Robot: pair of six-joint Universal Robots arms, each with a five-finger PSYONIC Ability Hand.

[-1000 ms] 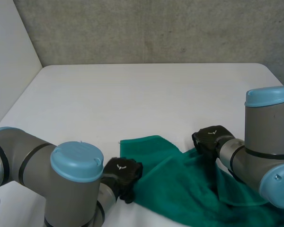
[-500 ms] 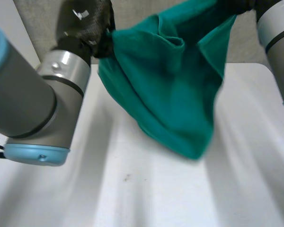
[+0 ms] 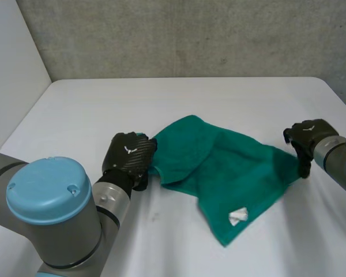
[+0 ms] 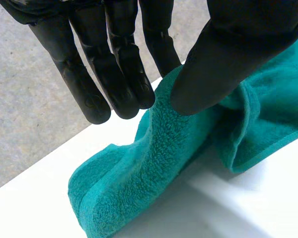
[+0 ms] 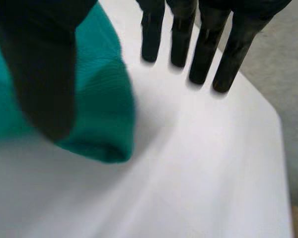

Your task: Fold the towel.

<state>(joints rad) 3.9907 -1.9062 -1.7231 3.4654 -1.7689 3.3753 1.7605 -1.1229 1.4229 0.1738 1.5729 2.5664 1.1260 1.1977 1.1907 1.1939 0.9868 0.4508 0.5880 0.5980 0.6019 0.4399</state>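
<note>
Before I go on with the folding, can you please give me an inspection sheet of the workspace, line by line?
surface: white table, the cloth lies on its near half.
job's things: green towel, spread out but rumpled, its left part folded over; white tag facing up near the front corner.
clutter: nothing seen.
hands: left hand at the towel's left corner, grip unclear; right hand at the right corner, fingers straight and off the cloth.
cables: nothing seen.
surroundings: grey wall behind the table, white panel on the left.
</note>
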